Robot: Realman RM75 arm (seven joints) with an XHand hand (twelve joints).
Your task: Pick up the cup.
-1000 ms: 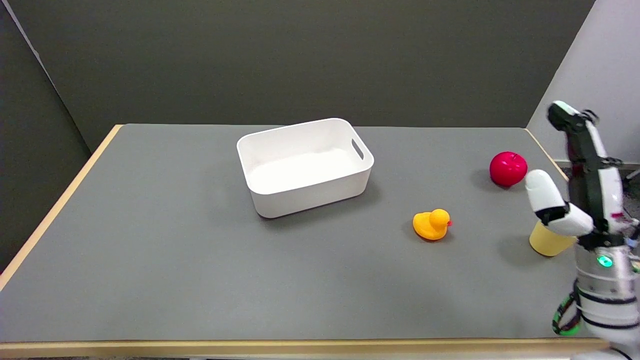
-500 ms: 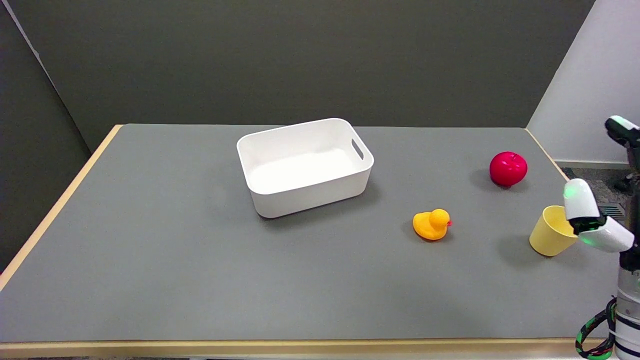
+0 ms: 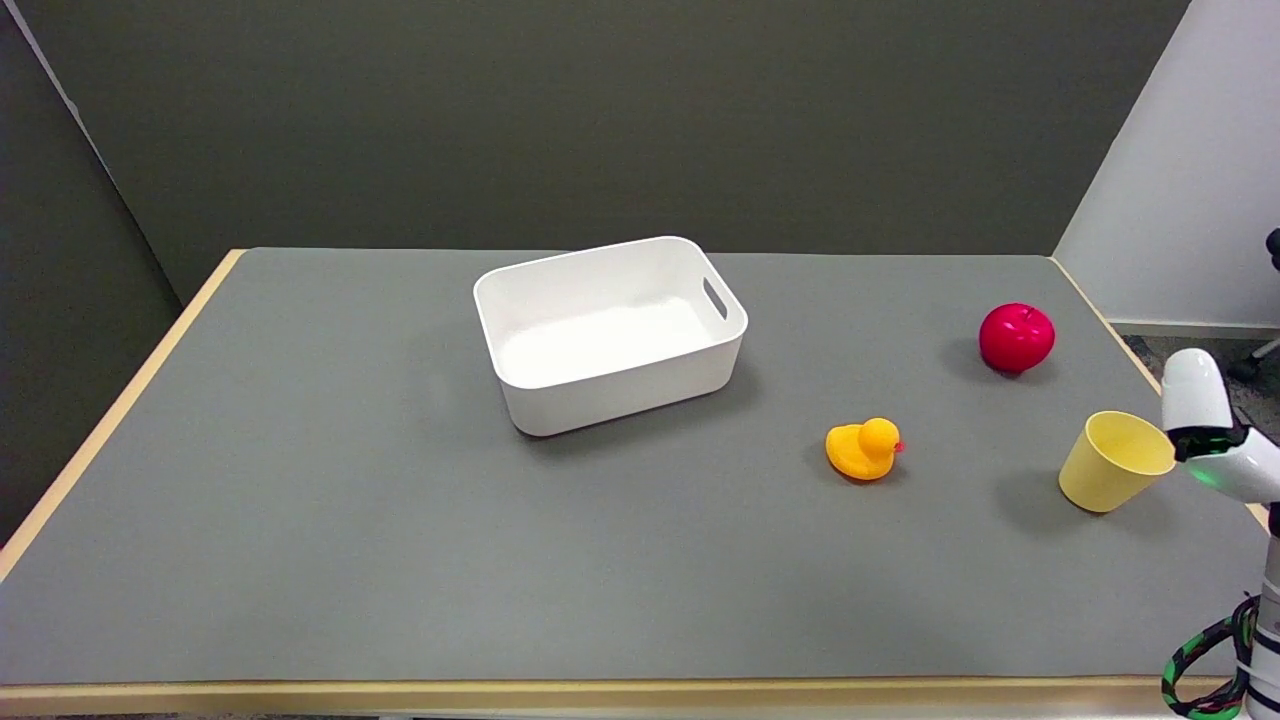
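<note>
Grey table (image 3: 400,520) carries cup (image 3: 1110,474); robot hand (image 3: 1215,440) mostly cut off, grip unclear.

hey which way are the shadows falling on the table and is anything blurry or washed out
Head view: sharp throughout, with no visible motion blur. Soft shadows fall left of the cup, apple and duck, so the light seems to come from the right. The white bin floor looks overexposed. The robot hand is cut off by the right edge.

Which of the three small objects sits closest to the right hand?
The yellow cup, just beside the right hand; the duck and apple sit farther off.
</note>
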